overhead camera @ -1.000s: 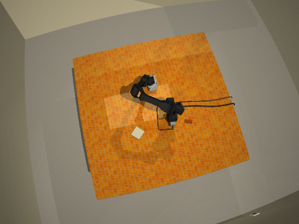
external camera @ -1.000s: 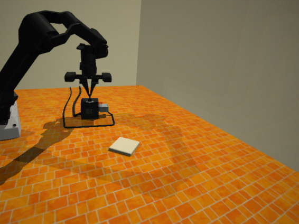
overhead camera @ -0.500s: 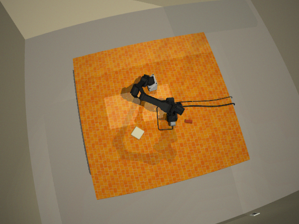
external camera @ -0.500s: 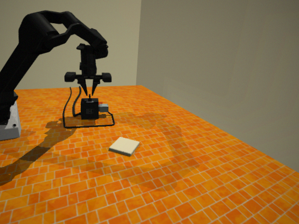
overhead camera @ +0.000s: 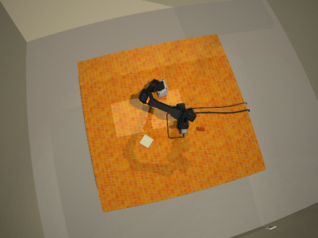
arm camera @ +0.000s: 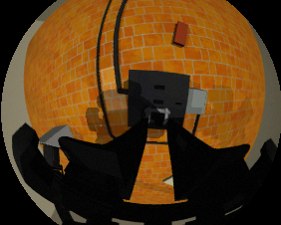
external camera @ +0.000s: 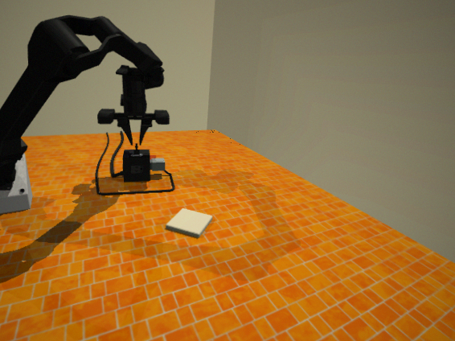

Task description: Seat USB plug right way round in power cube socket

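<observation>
A: Where was your gripper (external camera: 136,141)?
B: Above the power cube (external camera: 137,166), fingers parted a little, holding nothing; the USB plug (external camera: 137,147) stood in the top socket between the tips.
A: Room around you?
B: Cube sat mid-table; white pad (external camera: 189,222), red block (overhead camera: 200,128) apart, edges far.
</observation>
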Controlling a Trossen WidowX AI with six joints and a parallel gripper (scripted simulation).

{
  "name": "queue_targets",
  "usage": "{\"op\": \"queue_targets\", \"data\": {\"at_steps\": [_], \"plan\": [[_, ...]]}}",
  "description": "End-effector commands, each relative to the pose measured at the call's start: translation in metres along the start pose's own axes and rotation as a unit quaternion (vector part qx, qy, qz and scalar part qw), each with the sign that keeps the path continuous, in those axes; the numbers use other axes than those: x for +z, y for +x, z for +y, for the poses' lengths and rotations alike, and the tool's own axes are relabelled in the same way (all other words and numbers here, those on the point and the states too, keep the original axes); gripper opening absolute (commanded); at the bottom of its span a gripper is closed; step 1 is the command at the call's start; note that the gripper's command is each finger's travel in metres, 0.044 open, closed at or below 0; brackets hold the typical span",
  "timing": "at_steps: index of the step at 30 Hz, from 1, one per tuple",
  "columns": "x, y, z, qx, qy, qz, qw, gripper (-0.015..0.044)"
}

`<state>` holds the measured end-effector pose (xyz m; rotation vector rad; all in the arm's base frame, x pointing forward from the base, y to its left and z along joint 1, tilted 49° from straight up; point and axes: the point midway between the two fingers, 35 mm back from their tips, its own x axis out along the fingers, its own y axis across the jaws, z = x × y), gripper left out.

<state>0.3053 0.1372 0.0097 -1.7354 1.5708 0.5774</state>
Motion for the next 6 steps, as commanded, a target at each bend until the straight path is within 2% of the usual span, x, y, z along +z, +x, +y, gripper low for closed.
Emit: {"op": "queue_targets", "data": {"at_steps": [1,6], "plan": [[0.0008,-0.0038,-0.0012,0.0,0.004,-0.002,1.0,0.0095],[0.0013,-0.0088,-0.0012,0.0,0.004,-0.002,1.0,0.0095]]}}
